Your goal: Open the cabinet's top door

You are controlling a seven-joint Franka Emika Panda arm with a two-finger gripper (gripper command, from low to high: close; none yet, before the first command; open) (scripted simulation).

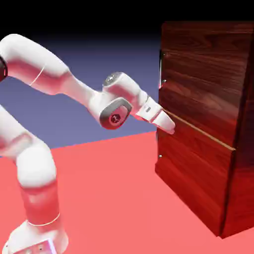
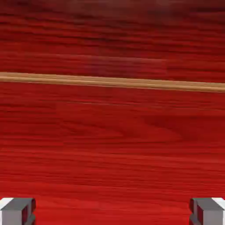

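The open, empty pincer (image 2: 112, 213) faces the cabinet (image 1: 208, 149) near the door seam; the top door's (image 1: 203, 84) vertical handle (image 1: 161, 69) lies above it

There is one robot arm (image 1: 59, 84), and it is white. It has one gripper (image 1: 167, 124) with two fingertips (image 2: 17, 211), both small and grey (one shows in each bottom corner of the hand view). There is one cabinet (image 1: 208, 149) of dark red wood. It has two doors, the top door (image 1: 203, 94) and one lower door (image 1: 191, 183). One thin tan strip (image 2: 110, 82) runs between them. There are two silver handles (image 1: 161, 62). There is one red table (image 1: 109, 198).
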